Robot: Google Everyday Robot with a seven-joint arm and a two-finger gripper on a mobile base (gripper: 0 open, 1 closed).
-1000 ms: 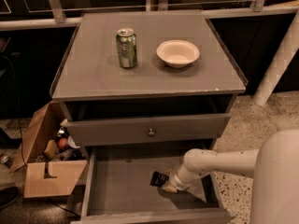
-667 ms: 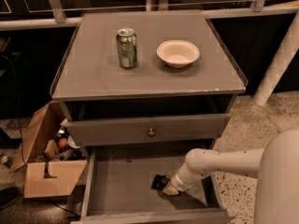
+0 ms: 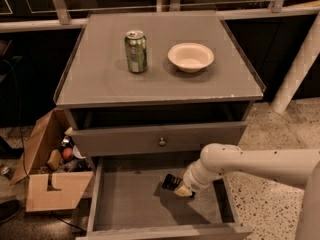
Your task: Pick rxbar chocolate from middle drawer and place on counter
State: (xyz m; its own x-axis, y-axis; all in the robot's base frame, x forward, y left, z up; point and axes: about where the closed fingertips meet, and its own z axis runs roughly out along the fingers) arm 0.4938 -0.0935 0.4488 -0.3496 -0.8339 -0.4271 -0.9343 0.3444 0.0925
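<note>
The robot is on the picking-up step. Its white arm (image 3: 245,161) reaches from the right side down into the open middle drawer (image 3: 125,204). The end effector (image 3: 180,188) is low over the drawer floor, nearer the back edge and the right wall than the front. The rxbar chocolate (image 3: 171,182) is right at its tip, down in the drawer. The end effector is pinching the bar.

The bar is already held and being lifted. Then comes the rest of the lift straight up, past the drawer front (image 3: 150,140) with its little round knob, and over to the counter surface (image 3: 95,79). The front half of that surface looks like the easy place to put it.

The bar is small, flat and black, like a thin wrapper. It may be slippery. The drawer is grey wood with a flat floor and low walls. The counter surface is flat, dull grey and square, with pale chips on the front edge. A shiny green can (image 3: 136,51) and a round cream bowl (image 3: 190,57) sit in its back half, the bowl nearer the right edge.
</note>
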